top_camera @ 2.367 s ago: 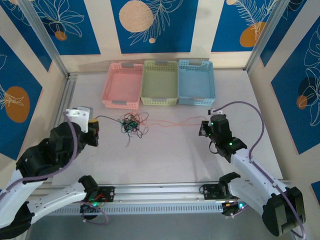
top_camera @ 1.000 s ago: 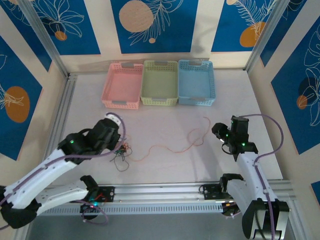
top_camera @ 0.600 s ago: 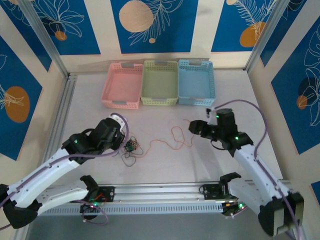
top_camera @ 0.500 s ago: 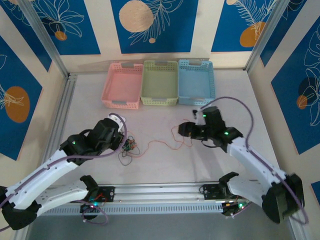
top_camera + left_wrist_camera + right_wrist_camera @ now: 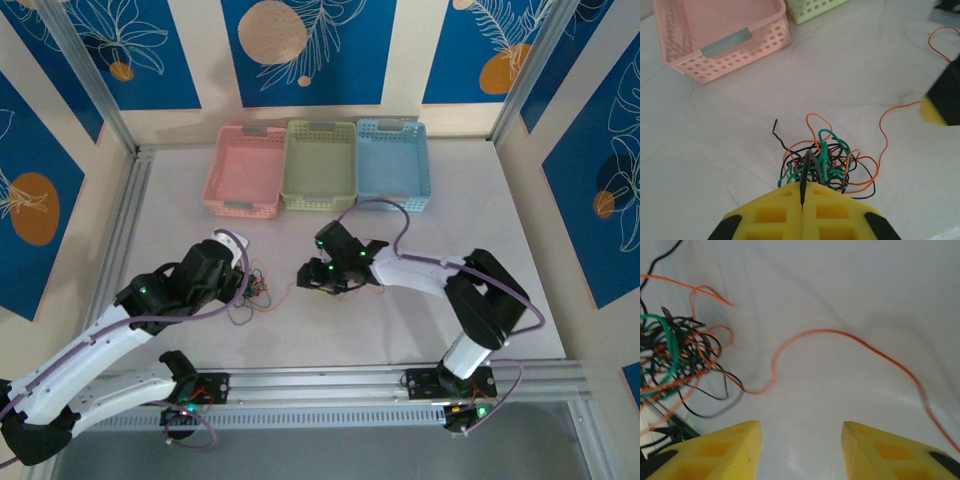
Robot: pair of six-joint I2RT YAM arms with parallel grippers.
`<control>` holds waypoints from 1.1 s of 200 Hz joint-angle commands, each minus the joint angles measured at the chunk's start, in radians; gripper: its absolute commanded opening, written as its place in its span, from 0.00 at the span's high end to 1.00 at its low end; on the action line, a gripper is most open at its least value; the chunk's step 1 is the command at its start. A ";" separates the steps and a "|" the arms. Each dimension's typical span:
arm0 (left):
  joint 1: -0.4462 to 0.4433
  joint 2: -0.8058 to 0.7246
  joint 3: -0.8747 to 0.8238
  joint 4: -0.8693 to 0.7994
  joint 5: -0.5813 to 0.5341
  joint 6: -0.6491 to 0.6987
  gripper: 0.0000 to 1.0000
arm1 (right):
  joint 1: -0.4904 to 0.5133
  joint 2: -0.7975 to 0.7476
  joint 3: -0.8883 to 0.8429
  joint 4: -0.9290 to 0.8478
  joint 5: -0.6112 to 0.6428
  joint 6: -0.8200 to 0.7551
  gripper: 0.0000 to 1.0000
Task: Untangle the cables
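Cables (image 5: 822, 159) lie in 1 small knot on the white table (image 5: 420, 320), near the front and a little left of the middle. They are well apart from the 3 baskets at the far side: pink basket (image 5: 244, 170), green basket (image 5: 320, 165) and blue basket (image 5: 393, 163). In the knot we see black, green and orange wires curled over each other.

We see the left gripper (image 5: 802, 186) closed, its 2 yellow fingers (image 5: 775, 215) pressed together, with dark wires of the knot pinched at their tips. 1 orange strand (image 5: 840, 336) leaves the knot and runs in loose curves over the table to the right.

We find the right gripper (image 5: 800, 437) low over the table, just beside the knot on its right. Its jaws stand apart with bare table between them, and they hold nothing. The strand passes ahead of the tips. In the top view the 2 grippers are near each other, with the knot between them.
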 commanded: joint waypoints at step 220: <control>0.014 -0.047 -0.017 0.020 -0.035 0.009 1.00 | -0.329 -0.210 -0.164 -0.140 0.120 -0.077 1.00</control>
